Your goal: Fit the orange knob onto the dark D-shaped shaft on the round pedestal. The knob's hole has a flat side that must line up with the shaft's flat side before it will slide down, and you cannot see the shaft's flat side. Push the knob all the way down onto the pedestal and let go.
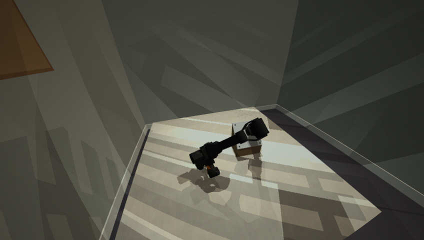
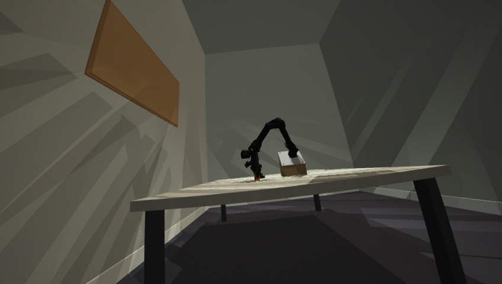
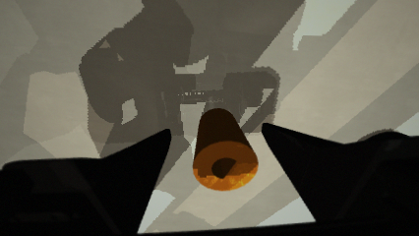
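The orange knob (image 1: 208,167) (image 2: 256,178) (image 3: 222,140) stands upright on the table, its hole facing up. In the wrist view the hole is dark, with a straight side at its lower right. My gripper (image 1: 209,169) (image 2: 258,176) (image 3: 216,130) is open and low over the knob. The knob lies between the fingers, with a gap on each side. The dark round pedestal (image 3: 385,134) shows only as a thin arc above the right finger in the wrist view; its shaft is hidden there. A small dark shape beside the knob in the exterior camera looks like the pedestal.
A box with a pale metal top (image 1: 238,128) (image 2: 293,170) stands under the arm's base end on the table (image 1: 255,208) (image 2: 282,191). An orange panel (image 1: 20,44) (image 2: 135,70) hangs on the left wall. Broken shadows and light bands cross the tabletop.
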